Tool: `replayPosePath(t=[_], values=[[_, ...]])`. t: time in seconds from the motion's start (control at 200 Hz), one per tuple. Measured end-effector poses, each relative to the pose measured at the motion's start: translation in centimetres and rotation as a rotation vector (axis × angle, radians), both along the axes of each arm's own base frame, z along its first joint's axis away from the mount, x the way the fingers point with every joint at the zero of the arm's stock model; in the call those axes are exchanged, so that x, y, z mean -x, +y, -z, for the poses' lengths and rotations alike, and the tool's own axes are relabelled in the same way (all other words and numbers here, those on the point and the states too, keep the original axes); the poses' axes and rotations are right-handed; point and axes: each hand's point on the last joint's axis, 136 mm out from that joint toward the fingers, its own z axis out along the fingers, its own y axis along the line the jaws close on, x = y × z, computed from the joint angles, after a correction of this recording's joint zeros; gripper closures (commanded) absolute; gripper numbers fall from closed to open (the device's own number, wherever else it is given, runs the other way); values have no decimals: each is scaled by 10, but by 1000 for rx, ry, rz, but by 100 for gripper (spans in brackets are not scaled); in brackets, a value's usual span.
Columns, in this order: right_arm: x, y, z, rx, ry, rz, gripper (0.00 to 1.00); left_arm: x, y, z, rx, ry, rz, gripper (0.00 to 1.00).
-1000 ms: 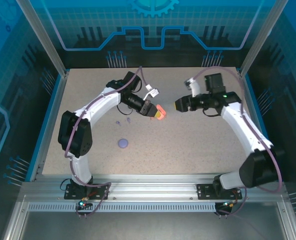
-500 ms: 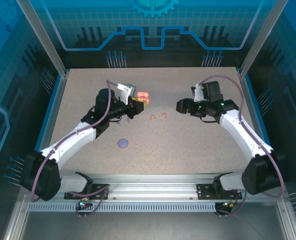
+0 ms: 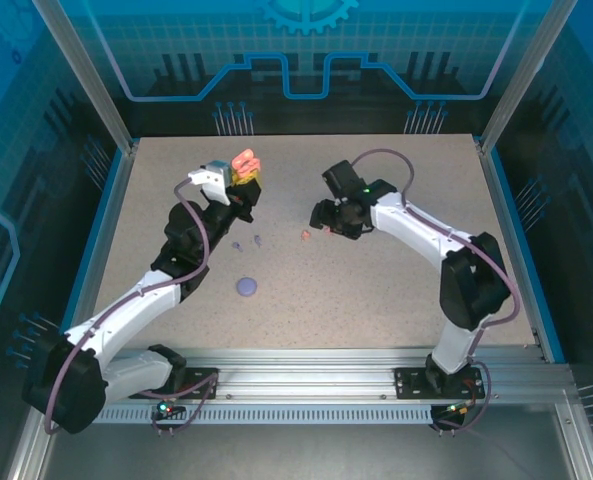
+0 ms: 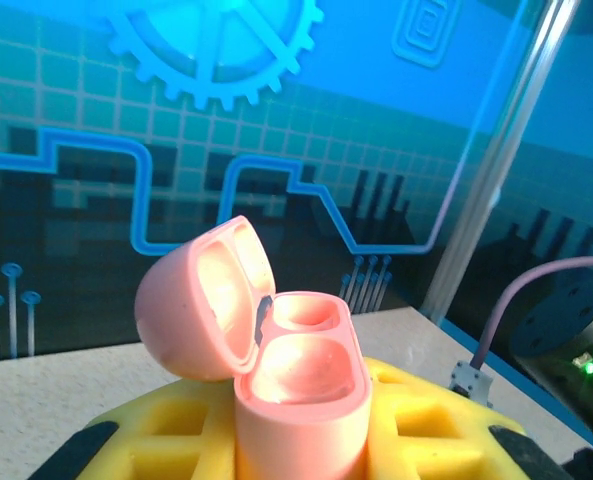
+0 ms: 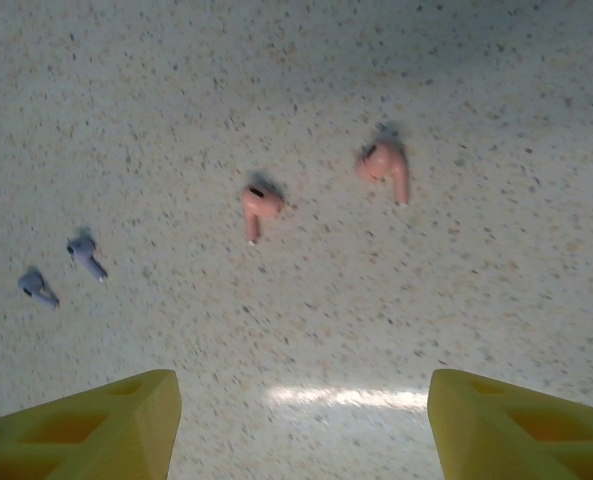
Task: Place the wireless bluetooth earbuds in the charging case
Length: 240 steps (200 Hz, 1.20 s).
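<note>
A speckled beige bench (image 3: 376,290) stands inside blue panels (image 3: 306,50) printed with a gear and circuit lines, with silver metal posts (image 3: 86,75) at the corners.

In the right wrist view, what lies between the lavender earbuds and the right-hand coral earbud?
The other coral earbud, lying on the table roughly in line between them, as the right wrist view shows.

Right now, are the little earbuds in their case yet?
Not yet. Done: the coral case is open, held up by the left jaws. In hand: the right jaws hang open above two coral earbuds on the table. Left: picking both up and putting them in.
</note>
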Motion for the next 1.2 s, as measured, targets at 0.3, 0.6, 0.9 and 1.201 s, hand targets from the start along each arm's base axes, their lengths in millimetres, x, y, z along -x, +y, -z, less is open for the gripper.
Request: replayPosePath(t=[0.3,0.6,0.9,1.201], values=[[-21,25,26,128,75,154,34,-5,25,-15,-1,-82,-155,100],[-23,32,61,215,173,251,36,-9,34,-14,1,-82,-212,100],[-40,47,83,231,191,232,40,-8,35,-15,21,-77,-212,100],[-39,48,102,266,224,201,44,-6,36,-19,34,-83,-211,100]])
